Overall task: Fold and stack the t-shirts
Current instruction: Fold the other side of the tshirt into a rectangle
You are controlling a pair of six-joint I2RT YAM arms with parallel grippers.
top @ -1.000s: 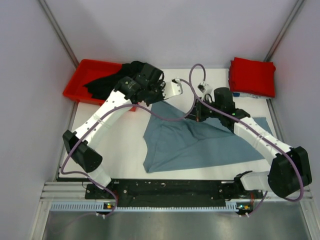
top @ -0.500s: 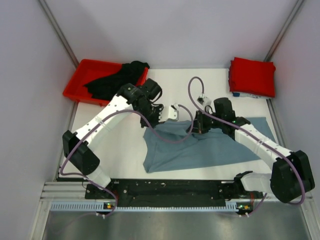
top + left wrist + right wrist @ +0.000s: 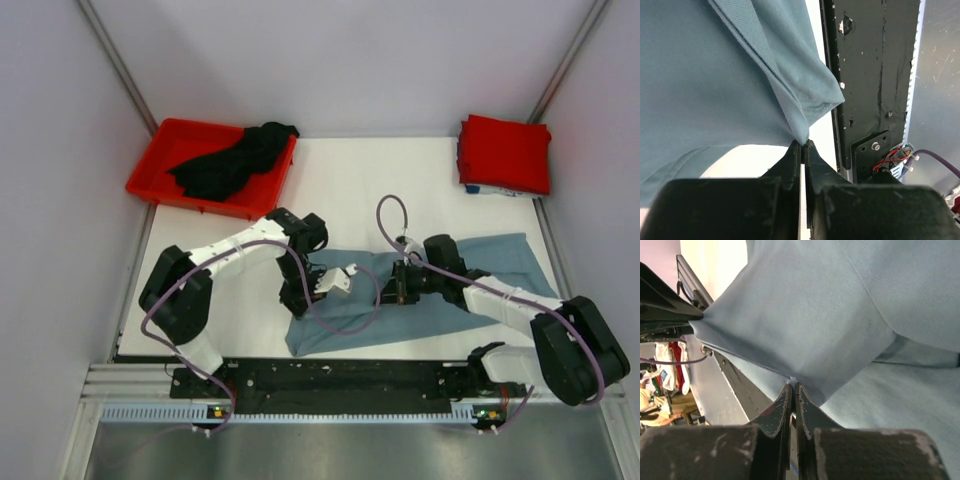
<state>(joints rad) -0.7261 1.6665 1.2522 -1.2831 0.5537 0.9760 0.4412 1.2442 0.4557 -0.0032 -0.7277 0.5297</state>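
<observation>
The grey-blue t-shirt (image 3: pixel 455 300) lies across the near half of the table, folded into a long band. My left gripper (image 3: pixel 303 290) is shut on its edge near the left end; the pinched cloth (image 3: pixel 803 131) shows at my fingertips (image 3: pixel 803 145). My right gripper (image 3: pixel 398 285) is shut on the same shirt's edge at the middle; cloth (image 3: pixel 805 335) hangs over the fingertips (image 3: pixel 792 387). The red t-shirt (image 3: pixel 505 152) lies folded at the far right corner. The black t-shirt (image 3: pixel 232 160) lies crumpled in the red bin (image 3: pixel 160 165).
The red plastic bin sits at the far left of the table. A black rail (image 3: pixel 340 378) with the arm bases runs along the near edge. Grey walls close in on both sides.
Both grippers have pulled the shirt's far edge toward the near side, folding the shirt over itself. The spread shape has become a flatter, narrower band.
</observation>
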